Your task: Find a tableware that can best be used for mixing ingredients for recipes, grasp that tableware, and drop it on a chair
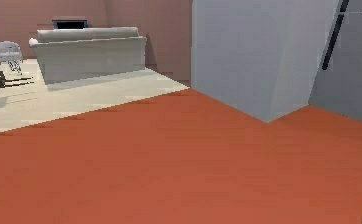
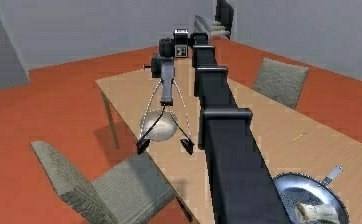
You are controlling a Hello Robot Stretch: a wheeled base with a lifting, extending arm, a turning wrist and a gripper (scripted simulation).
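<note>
I see a pale bowl [image 2: 161,128] between my 2 fingers [image 2: 145,141] at the table [image 2: 129,95], and I cannot tell whether they hold it.

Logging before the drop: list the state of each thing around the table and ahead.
Gripper, cannot tell whether it holds anything.
Pale bowl, at the gripper's far end, table behind it.
Near chair, upright, seat bare.
Far chair, upright, against the table.
Fridge, shut.

Red floor [image 1: 139,160] open ahead; grey wall [image 1: 251,50] juts in far right. Table [image 2: 129,90] edges blocked by near-left chair [image 2: 109,185], far-right chair [image 2: 281,80].
</note>
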